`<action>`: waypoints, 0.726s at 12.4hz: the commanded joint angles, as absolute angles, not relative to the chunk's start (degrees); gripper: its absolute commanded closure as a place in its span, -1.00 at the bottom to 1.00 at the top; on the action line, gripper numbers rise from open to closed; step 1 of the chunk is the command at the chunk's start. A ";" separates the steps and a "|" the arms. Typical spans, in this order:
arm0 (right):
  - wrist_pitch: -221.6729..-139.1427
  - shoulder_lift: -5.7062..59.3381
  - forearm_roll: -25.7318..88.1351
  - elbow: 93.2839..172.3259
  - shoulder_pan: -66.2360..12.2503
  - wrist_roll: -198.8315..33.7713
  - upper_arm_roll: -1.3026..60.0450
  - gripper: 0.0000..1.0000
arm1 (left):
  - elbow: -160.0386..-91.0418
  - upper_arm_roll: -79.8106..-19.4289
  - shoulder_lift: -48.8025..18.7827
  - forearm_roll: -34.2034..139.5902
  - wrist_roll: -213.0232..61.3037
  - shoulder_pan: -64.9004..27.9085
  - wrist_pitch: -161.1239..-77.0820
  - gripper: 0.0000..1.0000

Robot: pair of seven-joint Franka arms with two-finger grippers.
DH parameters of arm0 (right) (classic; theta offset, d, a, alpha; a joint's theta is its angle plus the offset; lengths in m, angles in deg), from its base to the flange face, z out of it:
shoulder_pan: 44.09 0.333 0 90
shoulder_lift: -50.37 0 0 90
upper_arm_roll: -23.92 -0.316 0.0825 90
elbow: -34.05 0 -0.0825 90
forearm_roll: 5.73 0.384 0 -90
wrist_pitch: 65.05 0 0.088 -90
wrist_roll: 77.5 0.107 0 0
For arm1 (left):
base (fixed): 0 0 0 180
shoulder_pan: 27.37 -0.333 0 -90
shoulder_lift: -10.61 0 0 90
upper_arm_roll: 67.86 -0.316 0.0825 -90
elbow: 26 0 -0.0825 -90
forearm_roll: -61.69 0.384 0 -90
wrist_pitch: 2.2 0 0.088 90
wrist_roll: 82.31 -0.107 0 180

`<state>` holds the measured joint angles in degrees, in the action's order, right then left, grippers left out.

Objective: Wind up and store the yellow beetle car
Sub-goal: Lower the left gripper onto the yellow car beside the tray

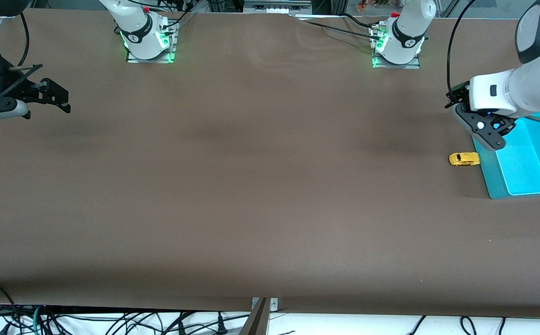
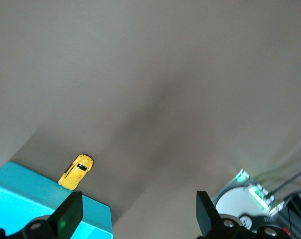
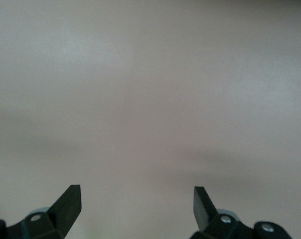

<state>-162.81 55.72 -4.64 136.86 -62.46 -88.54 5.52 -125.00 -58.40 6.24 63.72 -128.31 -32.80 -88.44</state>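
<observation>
The yellow beetle car point(image 1: 464, 159) lies on the brown table close beside the cyan bin point(image 1: 486, 173), on the side toward the right arm's end. It also shows in the left wrist view point(image 2: 76, 171), next to the bin's wall point(image 2: 93, 215). My left gripper point(image 1: 488, 134) hangs open and empty over the bin's corner, well above the table. My right gripper point(image 1: 60, 98) waits open and empty over bare table at the right arm's end point(image 3: 136, 204).
The left arm's base point(image 1: 397, 44) and the right arm's base point(image 1: 146, 39) stand along the table's edge by the robots. Cables hang below the table's edge nearest the front camera.
</observation>
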 commanded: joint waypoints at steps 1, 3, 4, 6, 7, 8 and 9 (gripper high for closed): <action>-159.98 55.64 -5.29 134.24 -61.76 -87.78 6.17 -1.00 | -129.44 -58.10 5.52 65.46 -135.82 -35.44 -88.95 -1.00; -159.01 55.64 -6.25 134.15 -61.67 -87.78 5.99 -1.00 | -134.35 -58.01 5.86 68.16 -143.61 -37.03 -95.15 -1.00; -159.01 55.64 -5.82 134.15 -61.67 -87.69 5.99 -1.00 | -137.59 -58.10 6.04 68.62 -147.14 -38.43 -98.76 -1.00; -159.01 55.55 -5.73 134.15 -61.76 -87.61 6.08 -1.00 | -142.70 -58.01 5.78 70.63 -154.68 -40.90 -105.71 -1.00; -159.01 55.21 -5.65 134.07 -61.76 -87.78 6.17 -1.00 | -146.12 -58.01 5.69 73.26 -158.30 -42.56 -111.57 -1.00; -159.01 55.03 -5.64 134.07 -61.84 -87.78 6.26 -1.00 | -149.63 -58.01 5.69 74.59 -161.21 -43.71 -117.89 -1.00; -159.01 55.03 -5.64 134.07 -61.85 -87.78 6.26 -1.00 | -152.45 -58.10 5.52 75.74 -163.67 -44.24 -123.44 -1.00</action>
